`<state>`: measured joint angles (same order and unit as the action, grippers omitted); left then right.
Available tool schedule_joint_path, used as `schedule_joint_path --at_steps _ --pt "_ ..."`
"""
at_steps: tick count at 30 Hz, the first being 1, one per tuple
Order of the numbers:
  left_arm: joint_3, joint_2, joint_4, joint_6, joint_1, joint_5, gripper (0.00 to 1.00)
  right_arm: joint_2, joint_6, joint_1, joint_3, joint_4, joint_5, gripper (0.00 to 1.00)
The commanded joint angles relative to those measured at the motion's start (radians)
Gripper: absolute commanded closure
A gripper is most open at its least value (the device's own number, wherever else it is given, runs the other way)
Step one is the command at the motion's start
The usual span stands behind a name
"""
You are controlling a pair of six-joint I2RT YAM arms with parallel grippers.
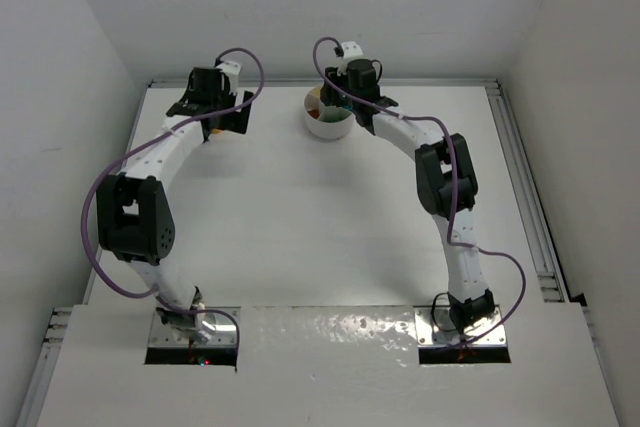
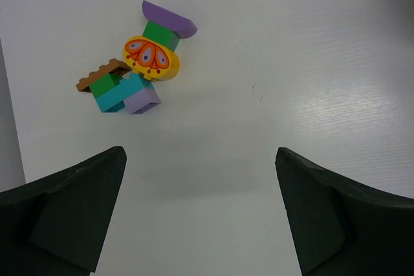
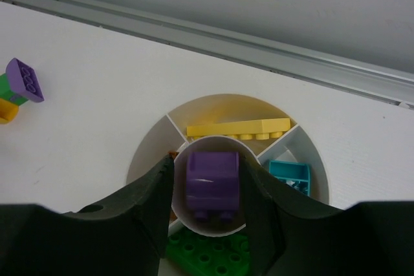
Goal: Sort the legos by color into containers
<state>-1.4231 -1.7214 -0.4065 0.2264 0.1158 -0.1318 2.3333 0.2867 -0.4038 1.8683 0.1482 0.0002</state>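
Right gripper point(image 3: 208, 180) brackets purple brick point(image 3: 212, 179) over dish's point(image 3: 143, 154) centre cup point(image 3: 208, 224); grip unclear. Release centred, clear of 12 o'clock yellow wedge point(image 3: 217, 109). Left gripper point(image 2: 200, 153) spread.

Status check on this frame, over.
Left claw open, hovering short of the mixed brick cluster. Right claw over the dish centre, purple brick between its jaws, grip unclear. Nothing in the way.

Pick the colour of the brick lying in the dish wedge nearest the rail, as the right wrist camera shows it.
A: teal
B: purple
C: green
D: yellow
D: a long yellow brick lies in the wedge of the dish nearest the rail; the teal brick sits in the right wedge, the green brick in the near one, and the purple brick at the centre.
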Motion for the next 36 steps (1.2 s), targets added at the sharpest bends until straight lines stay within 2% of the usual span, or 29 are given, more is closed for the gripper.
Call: schedule_joint_path --at_steps 1,6,10,12,13,16,18,21,23,25,27,28,31,35,36 --pt "-0.019 0.02 0.038 -0.013 -0.013 -0.003 0.0 -0.078 -0.014 -0.006 0.019 0.054 0.004 0.54" --pt "-0.036 0.006 0.014 -0.038 -0.019 -0.002 0.0 -0.083 -0.02 -0.006 0.028 0.051 0.003 0.43" --pt "-0.083 -0.041 -0.041 -0.116 -0.074 0.006 0.0 -0.104 -0.021 -0.006 0.028 0.051 0.003 0.41" --pt "-0.163 -0.11 -0.115 -0.16 -0.113 0.017 0.12 -0.12 -0.018 -0.006 0.023 0.053 0.004 0.4" --pt "-0.237 -0.174 -0.173 -0.154 -0.16 0.011 0.25 -0.14 -0.012 -0.006 0.011 0.053 -0.02 0.4" --pt "-0.371 -0.268 -0.233 -0.095 -0.198 -0.084 0.36 -0.189 -0.008 -0.006 -0.017 0.065 -0.048 0.39" --pt "-0.425 -0.339 -0.265 -0.03 -0.214 -0.118 0.34 -0.213 -0.004 -0.006 -0.05 0.068 -0.06 0.38" --pt "-0.503 -0.411 -0.261 0.004 -0.258 -0.126 0.27 -0.261 -0.001 -0.01 -0.103 0.073 -0.066 0.39" --pt "-0.549 -0.455 -0.236 0.027 -0.275 -0.117 0.28 -0.288 -0.007 -0.016 -0.136 0.071 -0.071 0.4" --pt "-0.568 -0.484 -0.2 0.11 -0.307 -0.066 0.37 -0.299 -0.017 -0.023 -0.156 0.064 -0.078 0.4" --pt "-0.568 -0.498 -0.189 0.192 -0.347 0.028 0.56 -0.315 -0.026 -0.027 -0.162 0.045 -0.08 0.4" --pt "-0.57 -0.513 -0.193 0.291 -0.363 0.067 0.64 -0.321 -0.027 -0.033 -0.17 0.041 -0.078 0.4" --pt "-0.566 -0.535 -0.173 0.447 -0.438 0.176 0.65 -0.339 -0.029 -0.046 -0.181 0.025 -0.071 0.4" --pt "-0.565 -0.546 -0.193 0.641 -0.476 0.421 0.56 -0.344 -0.034 -0.064 -0.179 0.01 -0.058 0.4" --pt "-0.554 -0.546 -0.184 0.704 -0.476 0.438 0.51 -0.342 -0.035 -0.072 -0.172 0.004 -0.054 0.4"
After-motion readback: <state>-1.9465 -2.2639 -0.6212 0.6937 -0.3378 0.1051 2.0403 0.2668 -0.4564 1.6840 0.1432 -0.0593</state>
